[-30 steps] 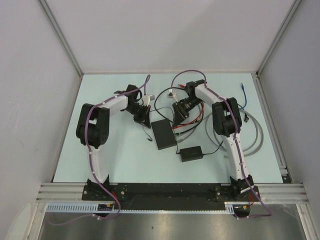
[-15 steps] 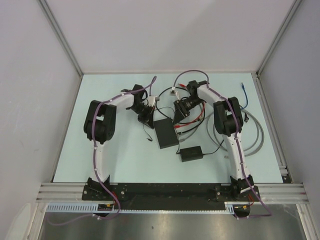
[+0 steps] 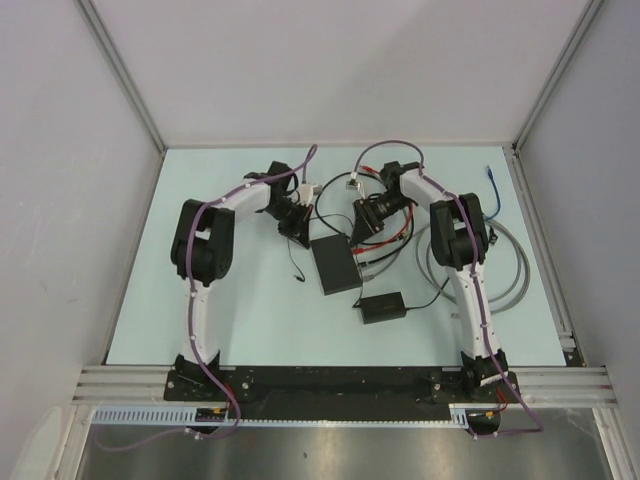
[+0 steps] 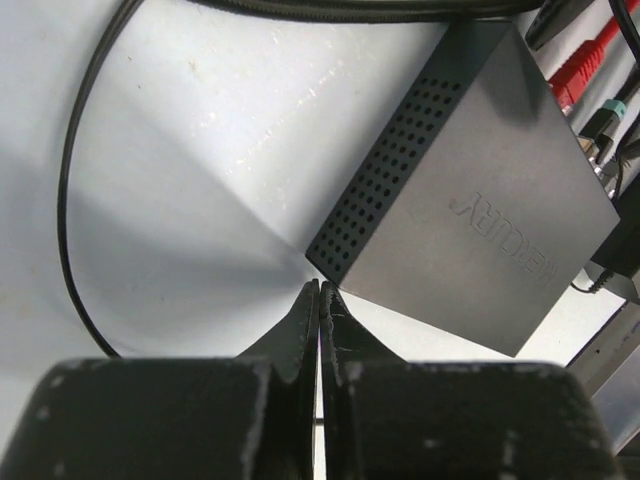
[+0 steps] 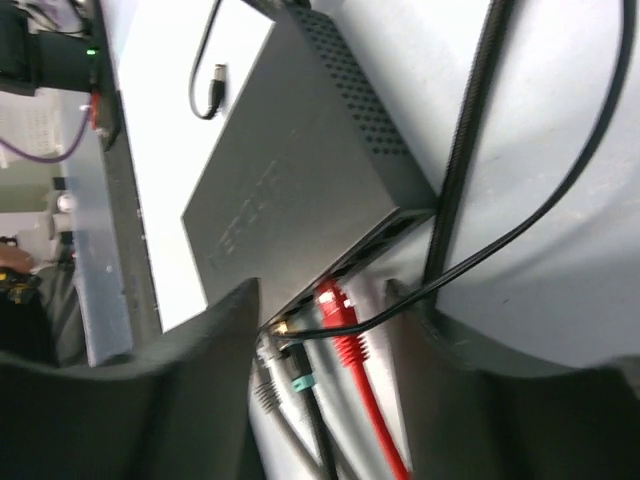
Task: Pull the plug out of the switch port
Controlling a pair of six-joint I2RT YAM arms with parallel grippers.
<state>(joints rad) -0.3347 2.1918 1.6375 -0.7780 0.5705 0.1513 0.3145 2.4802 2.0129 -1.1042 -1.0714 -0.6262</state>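
The switch (image 3: 335, 265) is a flat matte-black box in the middle of the table, with its port edge facing right and back. In the right wrist view the switch (image 5: 290, 170) has a red plug (image 5: 342, 318), a black cable with a teal band (image 5: 301, 385) and a grey plug (image 5: 264, 362) in its ports. My right gripper (image 5: 325, 300) is open, with its fingers either side of these plugs; it shows in the top view (image 3: 364, 226). My left gripper (image 4: 320, 290) is shut and empty, its tips at the near corner of the switch (image 4: 470, 200); it shows in the top view (image 3: 297, 230).
A smaller black power-adapter brick (image 3: 383, 305) lies in front of the switch. Grey cable loops (image 3: 505, 270) lie at the right, and a blue-tipped cable (image 3: 490, 180) lies at the back right. A thin black cable (image 4: 68, 210) curves left of my left gripper. Walls enclose the table.
My left arm has swung right, bringing its shut gripper up to the switch's back-left corner. The switch has shifted slightly right. My right gripper has stayed at the port edge.
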